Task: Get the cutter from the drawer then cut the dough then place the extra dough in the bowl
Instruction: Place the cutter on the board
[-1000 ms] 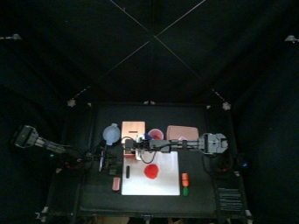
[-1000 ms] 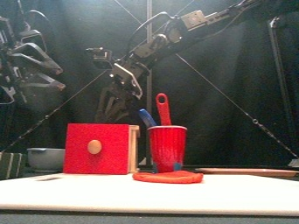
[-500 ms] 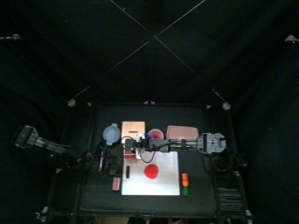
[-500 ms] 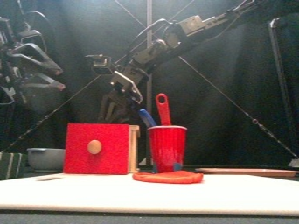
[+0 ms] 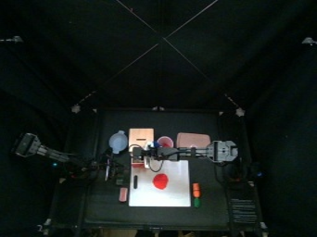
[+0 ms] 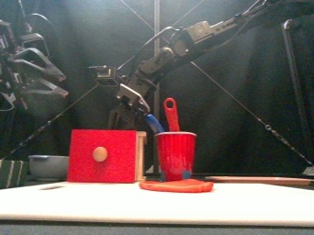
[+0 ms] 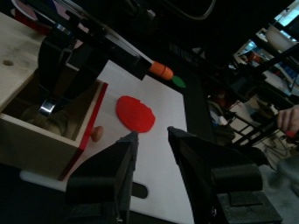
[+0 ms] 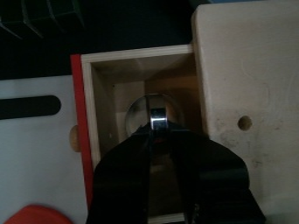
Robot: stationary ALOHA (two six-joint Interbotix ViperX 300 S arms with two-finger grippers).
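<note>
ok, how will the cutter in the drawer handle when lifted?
The cutter looks like shiny metal, so probably rigid, light, a bit slippery. It lies in the open drawer, so it may catch a wall coming out. Round, so could roll on edge.

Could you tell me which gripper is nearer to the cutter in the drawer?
Right. The right gripper is poised directly over the cutter in the open drawer; the left gripper, open, hangs off beside the board, apart from the box.
</note>
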